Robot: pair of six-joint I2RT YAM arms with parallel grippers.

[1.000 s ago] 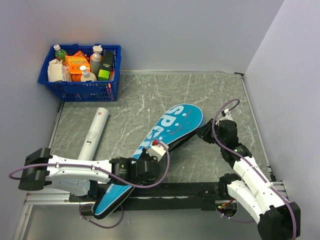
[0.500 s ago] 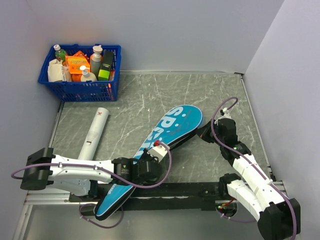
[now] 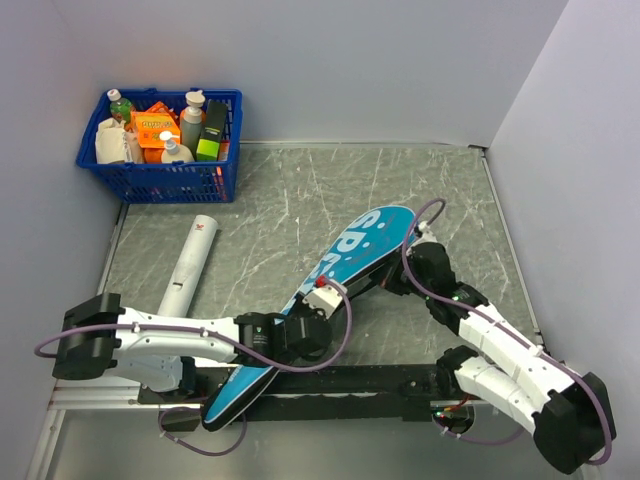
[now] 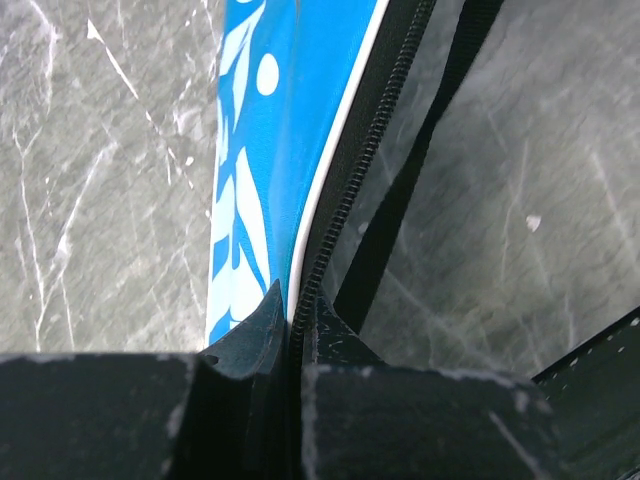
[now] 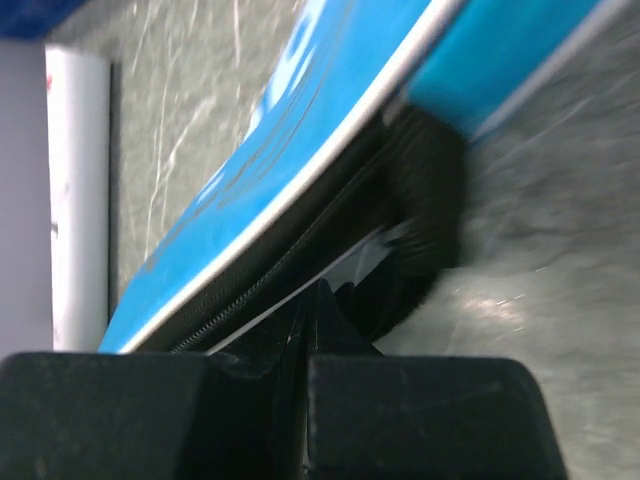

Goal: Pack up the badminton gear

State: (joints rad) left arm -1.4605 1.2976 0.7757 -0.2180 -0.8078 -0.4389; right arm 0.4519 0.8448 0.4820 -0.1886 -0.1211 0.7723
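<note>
Both arms reach low over the table, the left stretched rightward, the right folded inward. The teal cover (image 3: 352, 258) slants from near-left to far-right, tipped narrower on edge than a second ago. The left gripper (image 4: 290, 312) clamps its zipper edge mid-length, and the cover runs on ahead of it. The right gripper (image 5: 310, 300), now further left, is shut beside the edge by the head.

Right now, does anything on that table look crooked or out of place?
The teal cover lies slantwise, its narrow end hanging past the near edge of the table. The left pincer pinches its zipper edge.
</note>
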